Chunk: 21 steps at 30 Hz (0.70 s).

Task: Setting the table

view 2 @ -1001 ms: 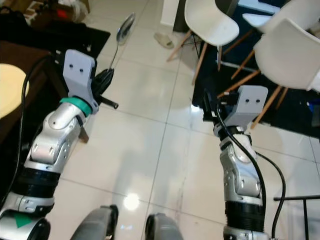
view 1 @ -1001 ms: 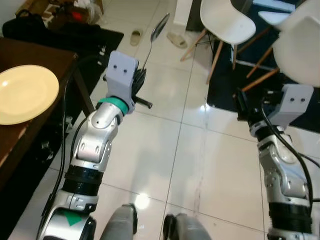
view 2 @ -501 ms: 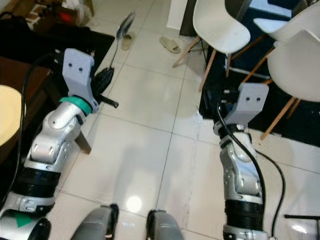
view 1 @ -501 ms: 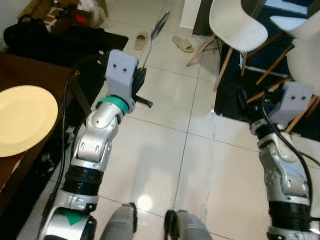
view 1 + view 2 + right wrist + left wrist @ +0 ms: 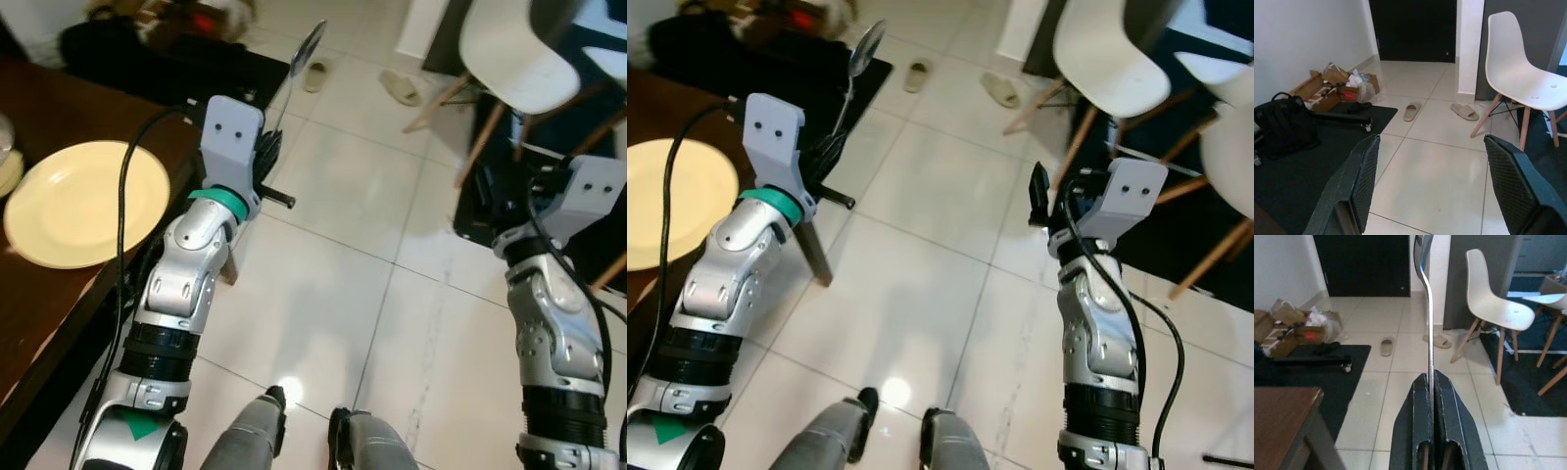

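Note:
My left gripper [image 5: 270, 147] is shut on a metal spoon [image 5: 300, 65] whose bowl points up and away over the tiled floor; the spoon's handle [image 5: 1428, 328] rises straight out from between the two closed black fingers [image 5: 1418, 426]. A pale yellow plate [image 5: 83, 201] lies on the dark wooden table [image 5: 39, 294] to my left, just beside the left arm. My right gripper [image 5: 1038, 201] is held up over the floor on the right, open and holding nothing, with its fingers [image 5: 1359, 183] spread wide.
White chairs with wooden legs [image 5: 514, 59] stand ahead on the right on a dark rug. Slippers [image 5: 400, 86] lie on the tiles ahead. A black mat with a bag and cardboard clutter [image 5: 1327, 88] sits past the table's far end. My feet [image 5: 304, 446] are on open tile.
The whole view has swung left, bringing the table and plate further into view and closer to my left arm. Both arms keep their poses; the spoon stays gripped.

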Motion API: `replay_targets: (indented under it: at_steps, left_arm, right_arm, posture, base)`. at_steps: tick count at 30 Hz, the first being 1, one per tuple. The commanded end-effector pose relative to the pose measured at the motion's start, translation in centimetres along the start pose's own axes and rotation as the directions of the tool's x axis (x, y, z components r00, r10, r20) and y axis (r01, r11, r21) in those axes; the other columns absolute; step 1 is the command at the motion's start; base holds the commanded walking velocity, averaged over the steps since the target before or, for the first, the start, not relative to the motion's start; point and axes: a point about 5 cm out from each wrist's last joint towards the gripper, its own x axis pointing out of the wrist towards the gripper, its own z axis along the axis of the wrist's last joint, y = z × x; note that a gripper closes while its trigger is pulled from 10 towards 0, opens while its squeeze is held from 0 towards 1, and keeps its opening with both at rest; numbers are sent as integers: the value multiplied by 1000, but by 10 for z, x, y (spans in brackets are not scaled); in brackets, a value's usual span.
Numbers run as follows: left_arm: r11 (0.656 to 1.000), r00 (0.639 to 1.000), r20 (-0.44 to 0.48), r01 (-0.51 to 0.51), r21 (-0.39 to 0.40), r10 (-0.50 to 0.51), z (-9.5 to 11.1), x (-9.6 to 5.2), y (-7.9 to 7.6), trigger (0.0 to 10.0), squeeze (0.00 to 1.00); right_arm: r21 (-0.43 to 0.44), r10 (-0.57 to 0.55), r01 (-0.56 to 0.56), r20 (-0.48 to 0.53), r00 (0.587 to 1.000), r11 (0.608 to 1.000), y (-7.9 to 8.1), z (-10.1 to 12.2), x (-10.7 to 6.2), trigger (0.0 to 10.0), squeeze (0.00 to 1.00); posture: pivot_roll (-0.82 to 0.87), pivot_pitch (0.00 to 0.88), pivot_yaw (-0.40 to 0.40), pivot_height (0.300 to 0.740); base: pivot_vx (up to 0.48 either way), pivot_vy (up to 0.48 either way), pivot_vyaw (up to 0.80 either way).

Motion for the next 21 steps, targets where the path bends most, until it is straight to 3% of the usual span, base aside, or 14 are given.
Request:
replay_targets:
  at_steps: [1,21]
  left_arm:
    - [1000,1000,-8,13,0,-13,-2,-1,-3,10000,0]
    - [1000,1000,-23,3,18,-3,-5,-1,-2,10000,0]
  right_arm:
    - [16,-32,33,-33,999,999,-7,-7,-3,10000,0]
    - [44,-51,52,-34,998,998,-8,-5,0,10000,0]
  posture:
    - [113,100,12,740]
    - [111,91,12,740]
  base:
    - [0,0,800]
    - [0,0,800]
